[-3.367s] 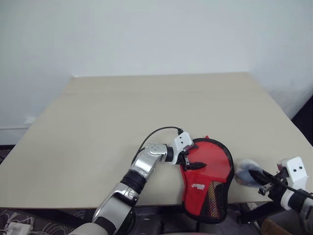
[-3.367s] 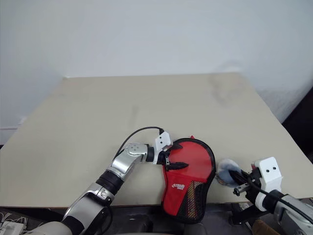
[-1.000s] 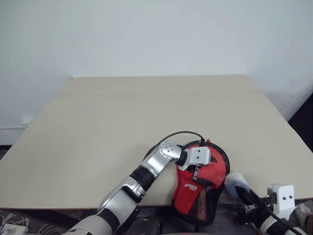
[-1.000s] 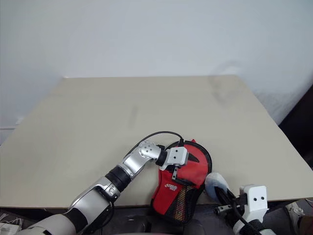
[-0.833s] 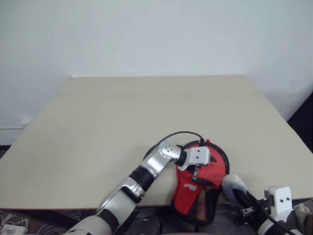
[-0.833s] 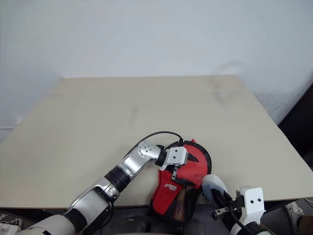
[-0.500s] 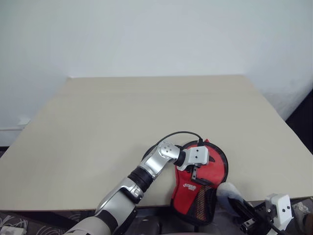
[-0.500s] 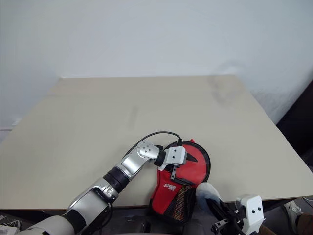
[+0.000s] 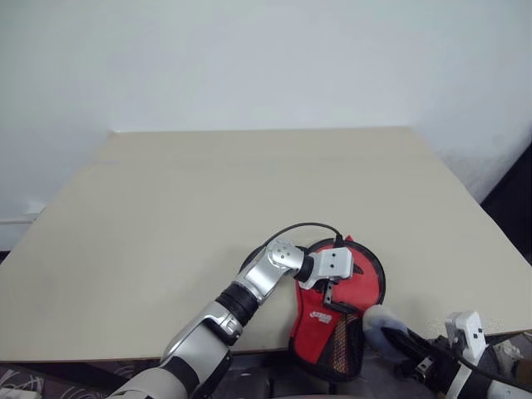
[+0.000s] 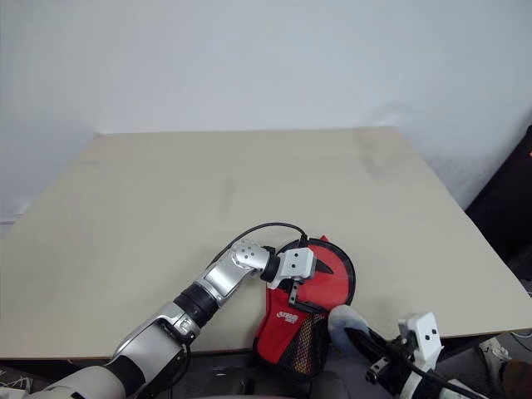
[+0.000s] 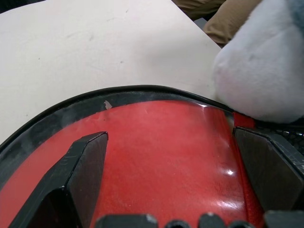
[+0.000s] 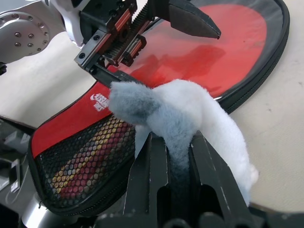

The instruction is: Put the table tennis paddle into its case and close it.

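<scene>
1. Noting the table (image 9: 166,216), pale and bare apart from the work at its near edge.
2. Finding the case (image 9: 366,278) lying flat at that near edge, long axis running from the round head, farther in on the table, to the mesh-pocket end overhanging the edge toward the robot.
3. Failing to separate the table tennis paddle from the case: judging the glossy red surface inside the black zip edging, seen in both wrist views, to be possibly its rubber face, but not confirming. Seeing no handle.
4. Recording the left gripper (image 9: 335,297) standing over the middle of the case, pointing across it to the right, jaws spread wide with nothing between them, fingertips (image 11: 88,161) close upon the red surface; unable to tell whether touching.
5. Recording the right gripper (image 12: 175,142) clamped tight on a fluffy grey-white lump (image 12: 190,109), coming in from the robot's right at the near right flank of the case, with the lump overlapping the zip edge by the mesh pocket.
6. Judging the left arm the nearer to the case and the only one free; rating the right as unfit for zip work while carrying the lump.
7. Comparing with a few seconds ago: finding the left gripper shifted from the case's left rim to over its middle, and the right gripper, formerly well off to the right, now brought up against the case.
</scene>
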You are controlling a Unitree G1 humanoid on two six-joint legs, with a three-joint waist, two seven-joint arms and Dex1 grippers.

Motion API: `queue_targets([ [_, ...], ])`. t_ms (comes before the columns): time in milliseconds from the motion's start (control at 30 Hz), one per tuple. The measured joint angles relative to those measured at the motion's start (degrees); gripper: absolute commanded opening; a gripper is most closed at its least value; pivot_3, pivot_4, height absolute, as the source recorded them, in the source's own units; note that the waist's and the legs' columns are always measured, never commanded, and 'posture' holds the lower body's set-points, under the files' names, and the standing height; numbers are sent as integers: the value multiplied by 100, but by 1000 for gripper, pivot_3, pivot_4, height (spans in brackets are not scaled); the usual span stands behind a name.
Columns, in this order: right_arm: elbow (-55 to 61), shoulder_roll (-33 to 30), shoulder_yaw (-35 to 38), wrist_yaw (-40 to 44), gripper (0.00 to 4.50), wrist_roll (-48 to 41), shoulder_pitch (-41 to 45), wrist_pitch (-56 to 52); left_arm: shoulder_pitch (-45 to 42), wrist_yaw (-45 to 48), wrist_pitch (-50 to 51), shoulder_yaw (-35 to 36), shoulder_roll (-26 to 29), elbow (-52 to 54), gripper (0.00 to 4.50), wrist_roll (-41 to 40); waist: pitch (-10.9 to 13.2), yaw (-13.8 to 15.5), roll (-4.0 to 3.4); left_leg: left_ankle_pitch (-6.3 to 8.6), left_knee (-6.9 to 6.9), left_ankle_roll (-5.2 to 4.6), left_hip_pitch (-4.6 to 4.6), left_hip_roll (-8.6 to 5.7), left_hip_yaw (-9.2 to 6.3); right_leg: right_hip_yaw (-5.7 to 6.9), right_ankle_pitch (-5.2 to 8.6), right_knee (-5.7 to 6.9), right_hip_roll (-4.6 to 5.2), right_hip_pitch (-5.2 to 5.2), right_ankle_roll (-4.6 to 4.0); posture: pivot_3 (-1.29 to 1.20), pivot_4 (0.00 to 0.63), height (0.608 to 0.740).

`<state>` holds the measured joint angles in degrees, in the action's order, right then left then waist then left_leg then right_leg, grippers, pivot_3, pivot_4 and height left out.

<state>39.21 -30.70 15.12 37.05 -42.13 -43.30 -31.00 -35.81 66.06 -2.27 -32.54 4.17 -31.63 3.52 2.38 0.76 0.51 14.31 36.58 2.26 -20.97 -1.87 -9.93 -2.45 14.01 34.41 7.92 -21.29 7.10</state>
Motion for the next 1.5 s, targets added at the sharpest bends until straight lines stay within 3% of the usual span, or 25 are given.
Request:
queue_targets([
  [300, -109, -438, 682, 54, 2, -805, 338, -626, 54, -44, 0, 7, 0, 59, 4500, -1, 2, 4, -2, 0, 3, 0, -2, -1, 2, 0, 0, 0, 0, -1, 0, 0, 0, 740],
  [533, 742, 40, 602, -1251, 2, -1147, 509, -899, 93, -65, 0, 31, 6, 82, 4500, -4, 2, 4, -6, 0, 1, 0, -2, -1, 0, 0, 0, -1, -1, -3, 0, 0, 0, 740],
  [667, 979, 505, -165, -1953, 1307, -1168, 857, -1006, 94, -101, 0, 28, 12, 81, 4500, -4, 2, 1, -4, 0, 1, 0, -3, 2, 0, 2, 0, -12, -1, 0, 0, 0, 0, 740],
  [900, 774, 977, -624, -2745, 3856, -957, 1718, -981, 92, -110, -10, 23, 17, 77, 4500, -8, -5, 3, -19, -1, -5, -1, -3, 9, 1, 3, -2, -35, -6, 0, 1, 0, 0, 740],
  [1067, 497, 1200, -877, -2984, 3856, -559, 2121, -881, 90, -107, 21, 64, 19, 74, 4500, -32, -15, 1, -30, -2, -10, -3, 0, 9, 3, 2, -3, -35, -8, -2, 1, 0, 0, 740],
  [1233, 343, 1324, -1020, -3100, 3856, -467, 2552, -890, -49, -127, 880, 393, -112, -189, 4500, -439, -5, 1, -41, -3, -9, -4, -3, 9, 2, 3, -3, -33, -9, -8, 2, 0, 0, 740],
  [1367, 306, 1378, -1000, -3101, 3856, -344, 2433, -848, -694, -777, 1415, 1276, 11, -975, 4500, -658, 32, -18, -39, -17, -5, -28, -14, 2, 5, -4, -6, 8, -8, -27, 7, 0, 0, 740],
  [1500, 274, 1409, -990, -3102, 3856, -220, 2476, -826, -936, -832, 1435, 1700, 215, -1466, 4500, -698, 44, 2, -38, -18, -31, -28, -31, -5, -4, -8, -29, 44, -9, -64, -3, 0, 0, 740],
])
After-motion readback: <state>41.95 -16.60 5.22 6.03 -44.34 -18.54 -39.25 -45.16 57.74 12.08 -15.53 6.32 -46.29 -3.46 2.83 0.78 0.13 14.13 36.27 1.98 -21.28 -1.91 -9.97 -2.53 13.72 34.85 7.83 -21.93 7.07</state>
